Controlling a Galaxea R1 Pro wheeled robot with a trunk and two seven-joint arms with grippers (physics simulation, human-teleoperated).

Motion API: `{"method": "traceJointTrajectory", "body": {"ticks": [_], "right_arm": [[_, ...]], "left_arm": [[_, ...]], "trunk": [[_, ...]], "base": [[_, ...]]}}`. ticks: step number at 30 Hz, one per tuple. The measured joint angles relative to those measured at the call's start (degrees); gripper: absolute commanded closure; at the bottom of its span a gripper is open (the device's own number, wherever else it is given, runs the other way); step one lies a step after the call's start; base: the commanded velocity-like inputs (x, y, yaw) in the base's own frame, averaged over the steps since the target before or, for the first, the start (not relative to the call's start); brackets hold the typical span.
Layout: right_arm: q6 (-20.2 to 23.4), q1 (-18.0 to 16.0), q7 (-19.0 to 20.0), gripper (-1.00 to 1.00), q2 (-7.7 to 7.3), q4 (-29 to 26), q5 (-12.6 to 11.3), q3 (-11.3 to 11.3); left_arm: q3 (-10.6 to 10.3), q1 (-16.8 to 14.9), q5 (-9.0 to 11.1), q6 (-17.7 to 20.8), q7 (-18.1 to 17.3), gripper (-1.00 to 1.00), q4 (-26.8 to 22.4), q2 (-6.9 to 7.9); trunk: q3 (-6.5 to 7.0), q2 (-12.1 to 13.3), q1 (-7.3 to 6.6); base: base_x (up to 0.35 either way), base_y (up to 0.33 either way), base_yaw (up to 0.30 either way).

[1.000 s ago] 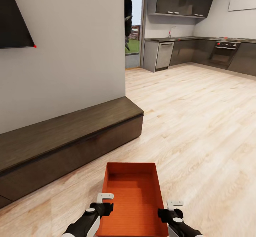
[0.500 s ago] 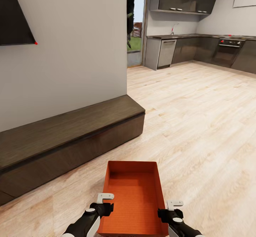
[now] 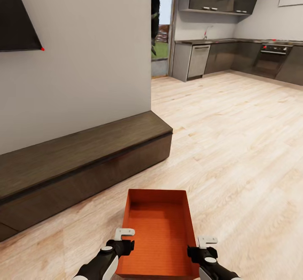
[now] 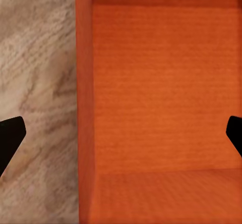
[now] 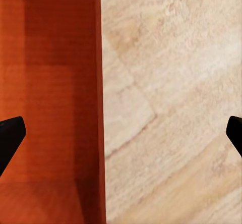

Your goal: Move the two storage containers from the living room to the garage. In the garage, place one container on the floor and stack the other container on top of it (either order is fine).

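Your left gripper (image 3: 125,237) and right gripper (image 3: 202,246) are each standing spread wide astride a long wall of the orange-red shallow rectangular bin (image 3: 158,233), one finger inside and one outside. The bin is sitting low between your arms over the light wood-plank floor (image 3: 235,145), beside the long dark-wood bench (image 3: 84,154).

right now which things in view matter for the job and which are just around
Job:
- orange-red shallow rectangular bin
- left gripper and right gripper, jaws straddling the bin's side walls
- light wood-plank floor

Just around:
- long low dark-wood bench
- black wall TV
- dark kitchen cabinets
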Motion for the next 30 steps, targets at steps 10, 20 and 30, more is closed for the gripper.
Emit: {"method": "traceJointTrajectory", "body": {"ticks": [10, 20, 30], "right_arm": [[-0.2, 0.0, 0.0, -1.00, -0.05, 0.0, 0.1, 0.1], [-0.4, 0.0, 0.0, -1.00, -0.29, 0.0, 0.1, 0.0], [-0.3, 0.0, -0.1, -1.00, 0.00, 0.0, -0.2, -0.4]], "left_arm": [[-0.1, 0.0, -0.2, 0.0, 0.2, -1.00, -0.3, -0.08], [-0.1, 0.0, -0.3, -0.1, 0.4, -1.00, -0.4, 0.07], [-0.1, 0.0, -0.2, -0.1, 0.4, -1.00, -0.3, 0.08]], "trunk": [[-0.87, 0.0, 0.00], [-1.41, 0.0, 0.00], [-1.60, 0.0, 0.00]], "base": [[0.000, 0.000, 0.000], [0.000, 0.000, 0.016], [0.000, 0.000, 0.000]]}}
